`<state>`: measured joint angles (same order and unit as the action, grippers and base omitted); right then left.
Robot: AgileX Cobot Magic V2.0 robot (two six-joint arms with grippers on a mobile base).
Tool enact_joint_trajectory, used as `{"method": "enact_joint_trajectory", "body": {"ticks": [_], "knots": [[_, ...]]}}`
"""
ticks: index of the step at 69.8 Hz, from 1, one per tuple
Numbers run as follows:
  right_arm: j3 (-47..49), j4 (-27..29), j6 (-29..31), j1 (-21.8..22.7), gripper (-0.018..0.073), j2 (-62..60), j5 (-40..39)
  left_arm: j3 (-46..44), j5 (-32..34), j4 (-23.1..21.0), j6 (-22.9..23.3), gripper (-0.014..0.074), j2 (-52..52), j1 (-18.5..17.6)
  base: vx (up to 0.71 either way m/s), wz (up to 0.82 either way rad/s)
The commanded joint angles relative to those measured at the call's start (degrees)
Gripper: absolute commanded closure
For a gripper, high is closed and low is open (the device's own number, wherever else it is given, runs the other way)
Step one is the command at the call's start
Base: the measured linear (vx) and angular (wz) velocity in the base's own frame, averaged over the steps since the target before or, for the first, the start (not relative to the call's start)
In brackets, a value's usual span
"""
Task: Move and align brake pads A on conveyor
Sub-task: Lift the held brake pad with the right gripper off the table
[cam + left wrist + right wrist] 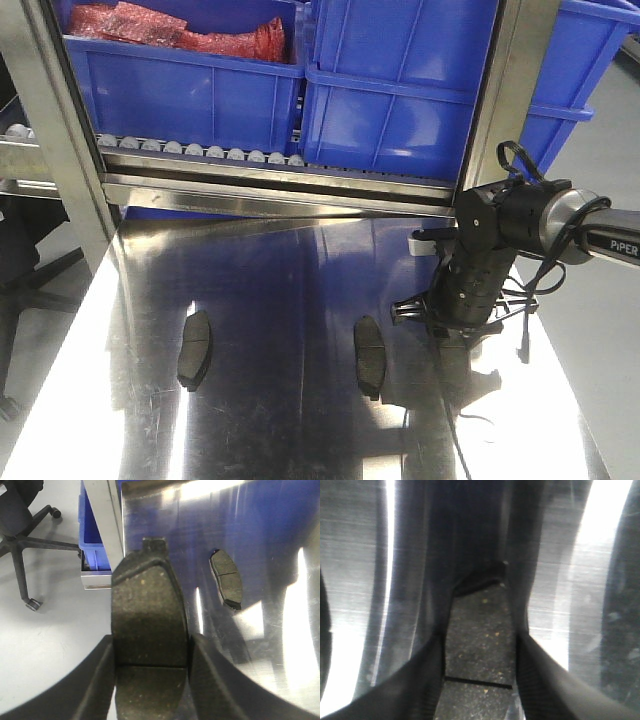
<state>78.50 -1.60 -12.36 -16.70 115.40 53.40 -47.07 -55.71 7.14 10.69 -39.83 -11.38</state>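
Observation:
Two brake pads lie flat on the shiny steel table (280, 270): one at the left (195, 348) and one in the middle (369, 354). My left gripper (151, 650) is out of the front view; it is shut on a third brake pad (147, 620), held by its long edges above the table's left edge. One lying pad (227, 580) shows beyond it. My right gripper (455, 340) points down at the table, right of the middle pad. In the right wrist view its fingers (427, 680) press both sides of a fourth pad (480, 640). The conveyor is behind the table.
Blue bins (400, 90) stand on a roller rack (200, 152) behind the table, one holding red packets (180, 35). Steel posts (60, 130) flank the rack. An office chair base (20, 545) stands on the floor left of the table.

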Motion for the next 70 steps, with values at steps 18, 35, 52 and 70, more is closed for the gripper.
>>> {"method": "enact_joint_trajectory", "body": {"ticks": [18, 35, 52, 70], "knots": [[1.3, 1.0, 4.2, 0.3, 0.0568, -4.3, 0.0, -1.7, 4.2, 0.5, 0.5, 0.0602, 0.2, -0.3, 0.0, 0.0], [1.3, 1.6, 5.6, 0.3, 0.0567, -12.9, -0.7, -1.7, 4.2, 0.5, 0.5, 0.0602, 0.2, -0.3, 0.0, 0.0], [-2.1, 1.6, 7.6, 0.3, 0.0567, -27.6, -3.4, -1.7, 4.2, 0.5, 0.5, 0.0602, 0.2, -0.3, 0.0, 0.0], [-14.5, 2.0, 7.6, 0.3, 0.0567, -46.5, -10.6, -1.7, 4.2, 0.5, 0.5, 0.0602, 0.2, -0.3, 0.0, 0.0]]}}
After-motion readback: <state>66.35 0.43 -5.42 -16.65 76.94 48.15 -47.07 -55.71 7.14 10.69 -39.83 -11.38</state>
